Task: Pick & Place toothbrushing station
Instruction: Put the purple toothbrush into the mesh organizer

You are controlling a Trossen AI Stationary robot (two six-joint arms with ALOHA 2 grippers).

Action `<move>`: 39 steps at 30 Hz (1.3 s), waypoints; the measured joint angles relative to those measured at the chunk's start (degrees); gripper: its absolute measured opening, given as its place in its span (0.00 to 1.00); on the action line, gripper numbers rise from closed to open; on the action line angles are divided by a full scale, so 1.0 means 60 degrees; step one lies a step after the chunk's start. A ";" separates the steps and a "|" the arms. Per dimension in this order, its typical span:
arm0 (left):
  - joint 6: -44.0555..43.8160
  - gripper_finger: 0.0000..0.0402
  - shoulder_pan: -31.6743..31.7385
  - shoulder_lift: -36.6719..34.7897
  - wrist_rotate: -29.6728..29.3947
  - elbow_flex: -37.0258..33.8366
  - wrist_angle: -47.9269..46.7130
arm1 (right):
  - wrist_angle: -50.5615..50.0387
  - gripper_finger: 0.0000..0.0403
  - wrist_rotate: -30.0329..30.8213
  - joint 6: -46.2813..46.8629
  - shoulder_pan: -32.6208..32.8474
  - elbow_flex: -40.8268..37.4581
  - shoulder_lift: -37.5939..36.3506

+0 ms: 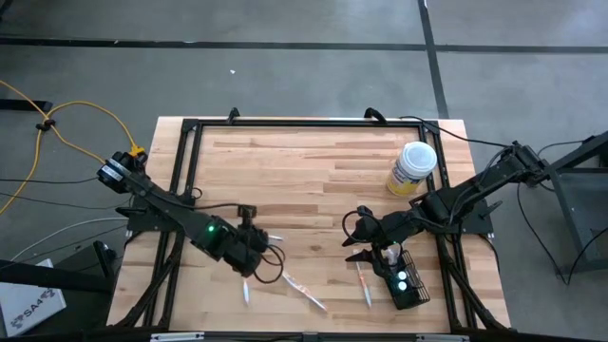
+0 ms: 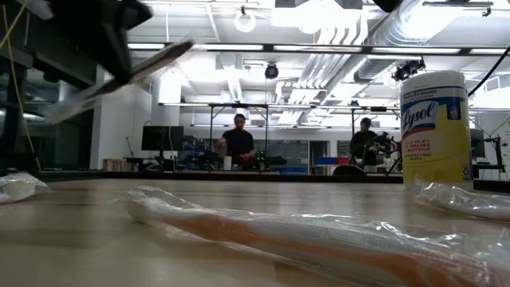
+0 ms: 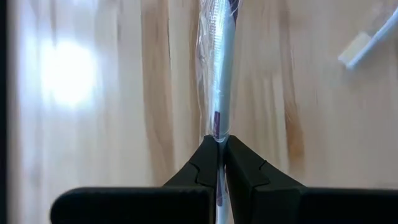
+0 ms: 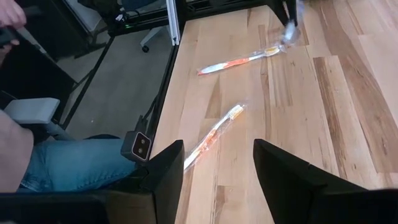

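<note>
A wrapped orange toothbrush (image 2: 335, 239) lies nearest on the wooden table (image 2: 96, 215), a yellow Lysol canister (image 2: 435, 127) standing behind.

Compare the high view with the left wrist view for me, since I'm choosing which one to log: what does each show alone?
Only the high view: the black wire-mesh basket, the yellow canister and the open right claw. Only the left wrist view: the left claw shut on a wrapped toothbrush. Both: the wooden table.
</note>
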 joint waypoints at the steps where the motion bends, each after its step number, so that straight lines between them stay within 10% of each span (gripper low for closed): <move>1: 0.0544 0.01 0.0033 0.0000 -0.0138 0.0000 0.0289 | 0.0000 0.46 0.0000 0.0013 0.0000 0.0000 0.0000; 18: 0.9932 0.01 -0.0038 0.0201 -0.3472 0.0000 0.4423 | 0.0719 0.46 0.0040 0.0949 -0.0047 0.0000 0.0000; 31: 1.6780 0.01 -0.0040 0.2750 -0.6510 -0.0004 0.8511 | 0.0874 0.46 0.0030 0.1056 -0.0044 0.0000 0.0000; 39: 1.9555 0.01 -0.0380 0.3228 -0.6349 -0.0004 1.1099 | 0.0855 0.46 -0.0025 0.1266 -0.0044 0.0000 0.0000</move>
